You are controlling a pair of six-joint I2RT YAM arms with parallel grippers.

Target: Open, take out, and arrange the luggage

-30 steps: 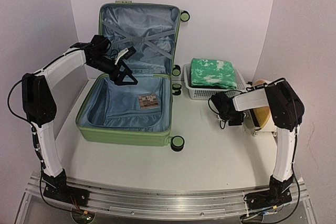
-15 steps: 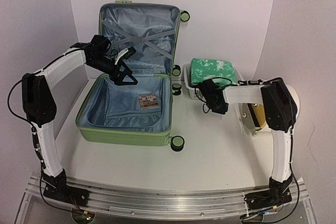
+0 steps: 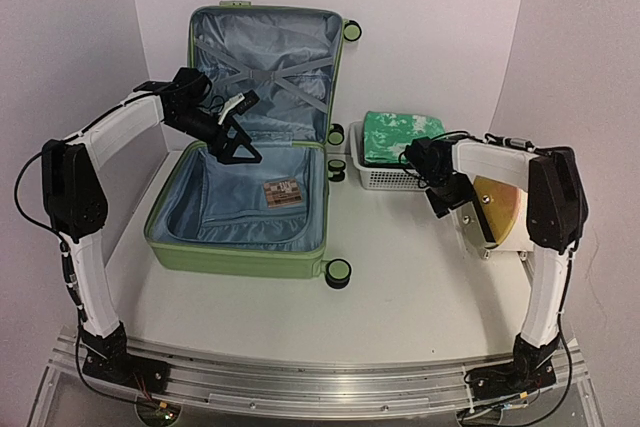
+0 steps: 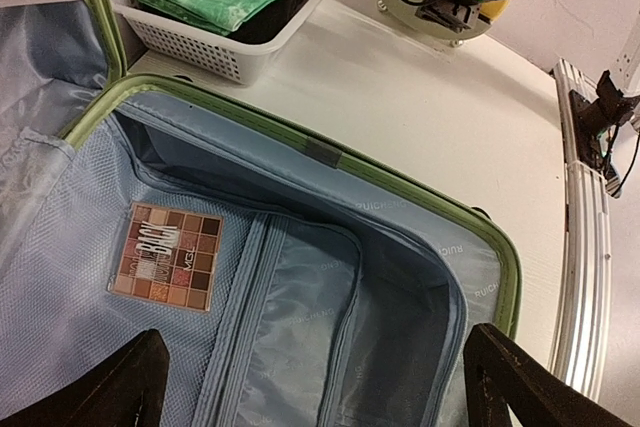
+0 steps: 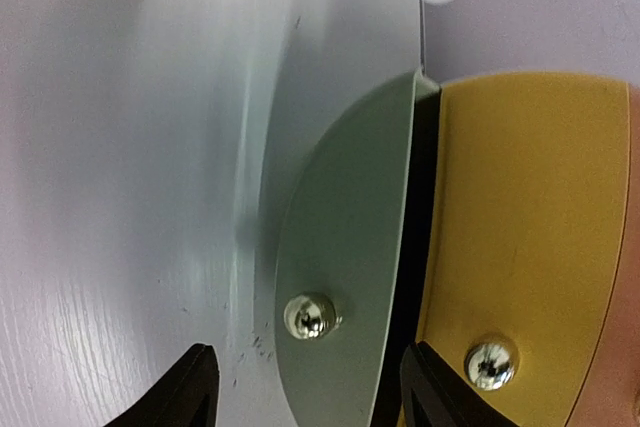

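**Green case open, palette waiting to come out**

Light-green and hard-shelled, the suitcase [image 3: 240, 247] lay on the surface [image 3: 400, 287] at my left. Its base was flat and its lid stood upright towards the back wall, crossed straps showing. I judged the opening step done and the taking-out step in hand.

One item showed in the base: an eyeshadow palette [image 4: 165, 256]. It lay flat on the mesh lining near the hinge side, well apart from the front rim.

My left jaws hung over the hinge line of the suitcase, spread wide and holding nothing. In my left wrist view, both black tips sat at the far bottom corners.

My right jaws were off to the other side, low over the surface and just beside the cream cylinder [image 3: 495, 209] with its orange face. They stood open too, with only the cylinder's grey base plate and bare surface between them.

Behind them stood a white mesh basket [image 3: 385, 179] holding a folded green patterned cloth [image 3: 402, 137].

To my mind, the next move fell to the right jaws: go to the cylinder with the orange face while the left jaws stayed still. I expected the palette to be awkward, thin and flat on soft fabric. The tips would need to press into the mesh to get under its edges, or it might slide away.
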